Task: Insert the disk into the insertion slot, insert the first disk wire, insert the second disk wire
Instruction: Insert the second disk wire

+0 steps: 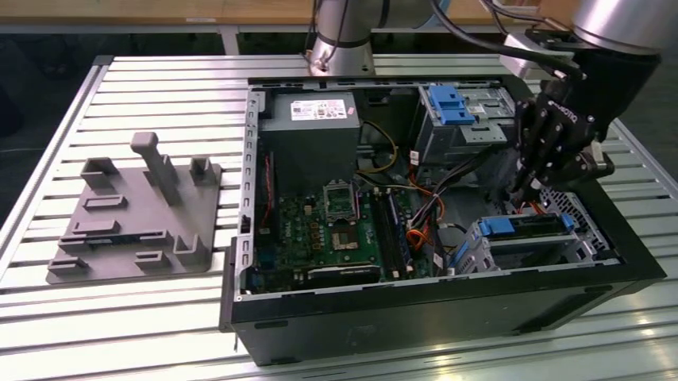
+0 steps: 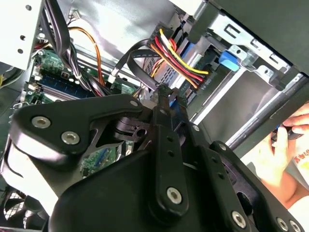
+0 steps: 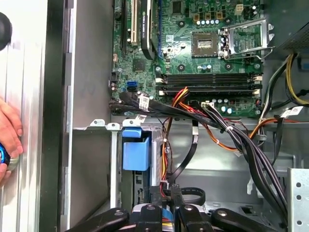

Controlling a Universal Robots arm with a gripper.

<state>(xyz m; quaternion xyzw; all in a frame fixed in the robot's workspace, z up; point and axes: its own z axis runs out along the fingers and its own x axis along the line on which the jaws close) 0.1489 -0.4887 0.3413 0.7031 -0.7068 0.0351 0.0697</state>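
Observation:
The disk (image 1: 533, 225), silver-grey with a blue carrier (image 1: 496, 228), lies inside the insertion slot (image 1: 580, 216), a low perforated metal cage at the exterior view's right of the open computer case. My gripper (image 1: 522, 194) hangs just above the disk's end. In both wrist views the gripper (image 3: 165, 191) (image 2: 166, 94) is shut on the plug of a black flat disk wire (image 3: 189, 153) that loops up toward the motherboard. The carrier's blue tab (image 3: 136, 151) sits beside the fingers. Which of the two disk wires this is I cannot tell.
A bundle of red, yellow and orange wires (image 2: 176, 58) runs past the fingers. A taller cage with a blue latch (image 1: 450, 103) stands behind. The motherboard (image 1: 329, 230) and power supply (image 1: 313, 127) fill the case. A person's hand (image 3: 7, 137) rests outside the case wall. A grey fixture plate (image 1: 132, 222) lies on the table.

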